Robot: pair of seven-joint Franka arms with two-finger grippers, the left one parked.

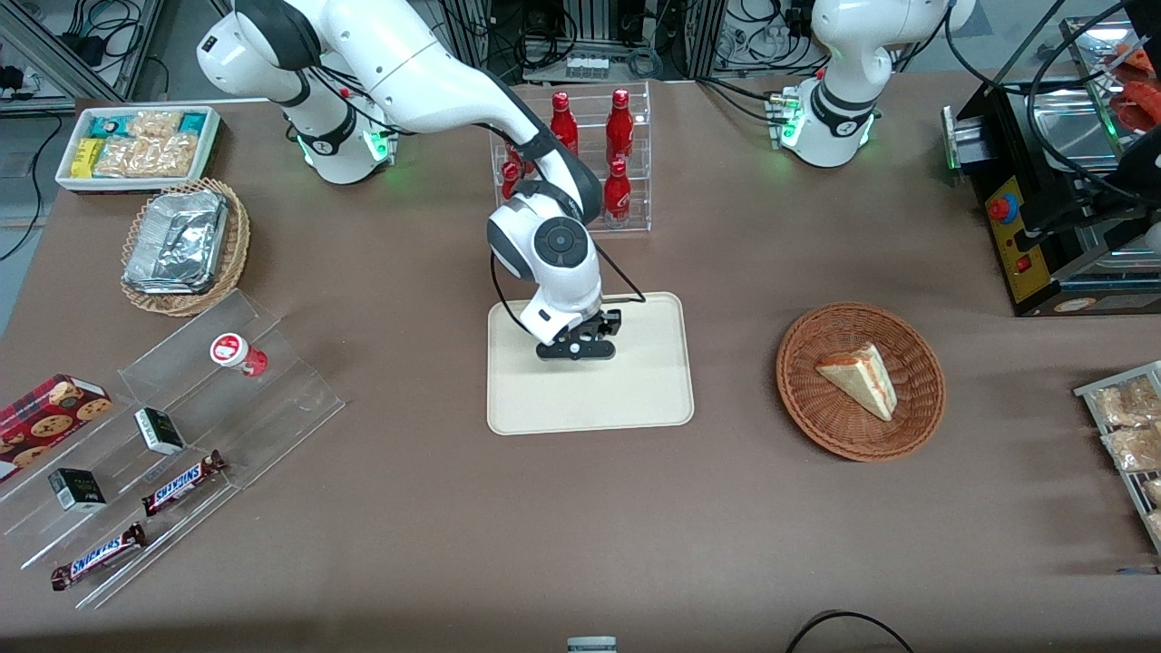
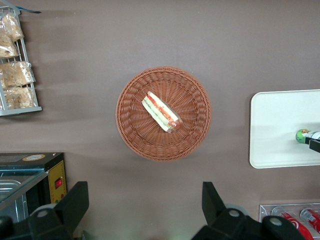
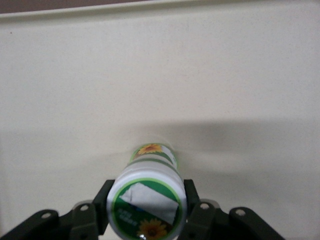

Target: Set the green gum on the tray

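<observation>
The green gum [image 3: 148, 200] is a small white bottle with a green-and-yellow sunflower label. It stands between my right gripper's fingers [image 3: 106, 202], which press on its two sides, and its base is down at the cream tray [image 3: 225, 75]. In the front view the gripper [image 1: 578, 349] is low over the tray [image 1: 635, 399], in the part farther from the camera, and it hides the bottle. In the left wrist view the gum's green end [image 2: 302, 136] shows over the tray [image 2: 280, 125].
A round wicker basket [image 1: 916, 422] with a sandwich lies toward the parked arm's end. A clear rack of red bottles [image 1: 590, 154] stands farther from the camera than the tray. A stepped acrylic shelf toward the working arm's end holds the red gum bottle [image 1: 238, 354] and Snickers bars [image 1: 181, 482].
</observation>
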